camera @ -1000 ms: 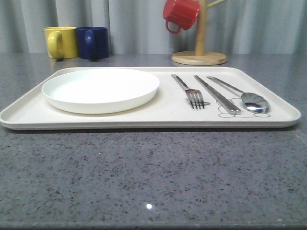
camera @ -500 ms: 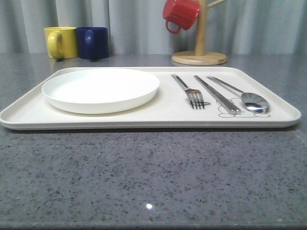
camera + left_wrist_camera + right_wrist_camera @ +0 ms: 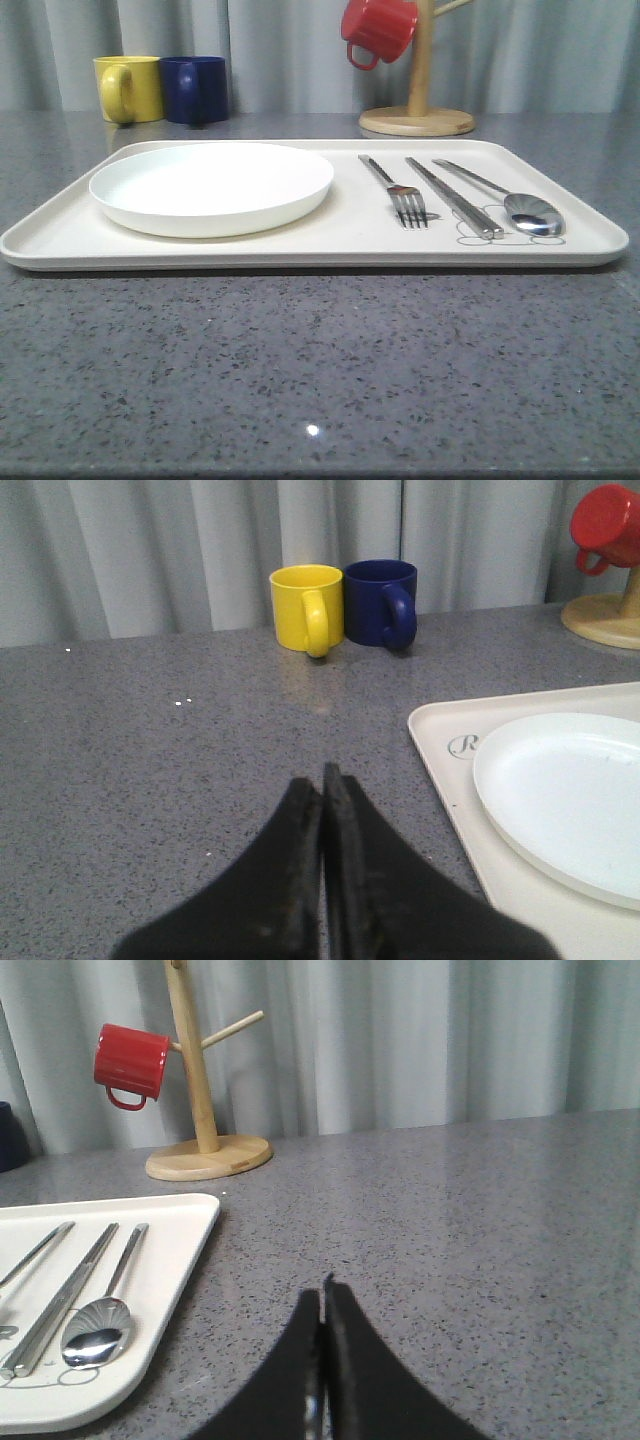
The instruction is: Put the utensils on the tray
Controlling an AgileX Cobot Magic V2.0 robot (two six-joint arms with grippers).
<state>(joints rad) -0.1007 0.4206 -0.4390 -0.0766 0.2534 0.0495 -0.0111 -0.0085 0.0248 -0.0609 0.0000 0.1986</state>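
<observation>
Three utensils lay side by side on the right half of the tray (image 3: 340, 235): fork (image 3: 395, 190) nearest the plate, bar-like piece (image 3: 452, 196) in the middle, spoon (image 3: 510, 200) outermost, bowl toward the front edge. All three flat, apart from one another, angled slightly, handles toward the back. Bar's near end and spoon bowl over a thin line drawing on the tray floor. Round white plate (image 3: 212, 187) on the tray's left half, well apart from the fork. Tray flat on the grey speckled counter (image 3: 320, 370).

Behind the tray, at back left, yellow mug (image 3: 128, 88) and dark blue mug (image 3: 196, 89) just beside each other. At back right, wooden mug tree (image 3: 417, 100) with red mug (image 3: 377, 32) hung on a peg.

Left gripper (image 3: 323, 780) above bare counter beside the tray's left corner, fingers (image 3: 300, 820) pressed together, nothing between. Right gripper (image 3: 323, 1295) above bare counter off the tray's right edge, fingers (image 3: 341, 1332) likewise together and empty.
</observation>
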